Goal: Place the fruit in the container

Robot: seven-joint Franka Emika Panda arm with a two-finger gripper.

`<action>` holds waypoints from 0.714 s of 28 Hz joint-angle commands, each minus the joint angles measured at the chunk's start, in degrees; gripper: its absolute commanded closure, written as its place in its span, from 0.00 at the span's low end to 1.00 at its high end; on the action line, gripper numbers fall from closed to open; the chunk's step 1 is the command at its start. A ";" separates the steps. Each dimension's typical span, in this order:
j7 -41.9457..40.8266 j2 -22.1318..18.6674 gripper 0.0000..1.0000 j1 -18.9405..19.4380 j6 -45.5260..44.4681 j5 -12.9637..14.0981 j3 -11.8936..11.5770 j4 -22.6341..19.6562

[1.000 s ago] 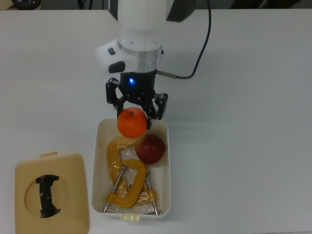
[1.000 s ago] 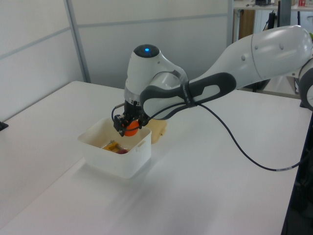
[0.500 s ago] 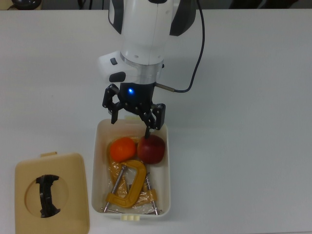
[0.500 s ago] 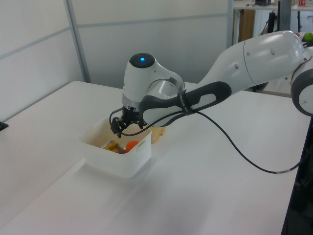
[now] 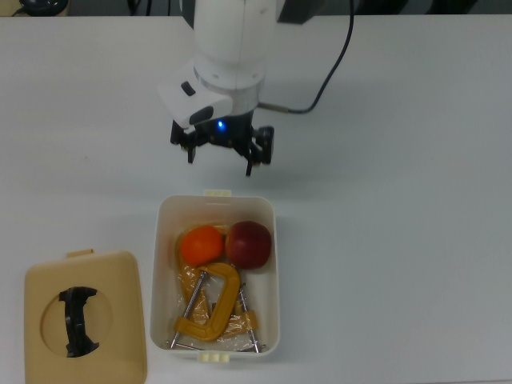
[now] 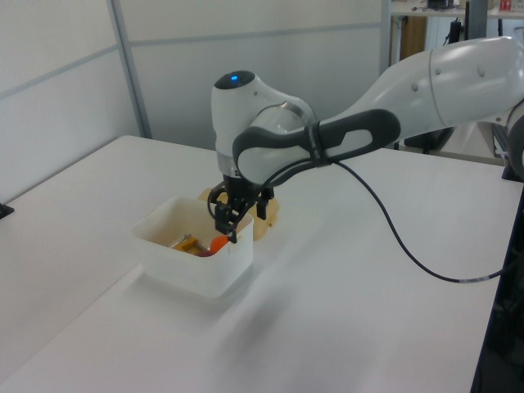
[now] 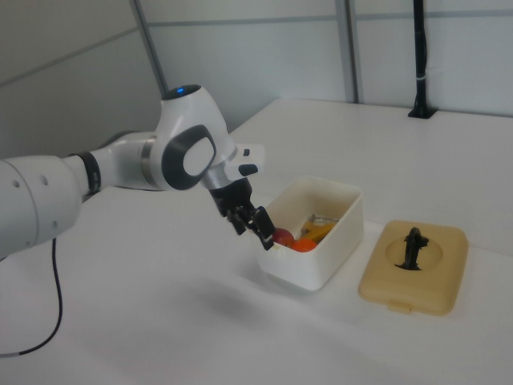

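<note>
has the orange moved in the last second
Yes. In the top view the orange went from the gripper above the tub's rim to inside, beside the apple.

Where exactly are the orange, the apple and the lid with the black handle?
orange (image 5: 201, 245), top view, middle of its upper skin.
apple (image 5: 249, 244), top view, centre of its red top.
lid (image 5: 120, 320), top view, bare tan surface on the top view's right of the handle.

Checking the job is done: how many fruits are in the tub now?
2. The orange and the apple sit side by side at the tub's end nearest the gripper, above the yellow clamps in the top view. None looks hidden.
</note>
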 commanded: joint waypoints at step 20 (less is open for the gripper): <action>-23.53 -10.17 0.00 0.01 -22.75 2.64 -7.40 1.86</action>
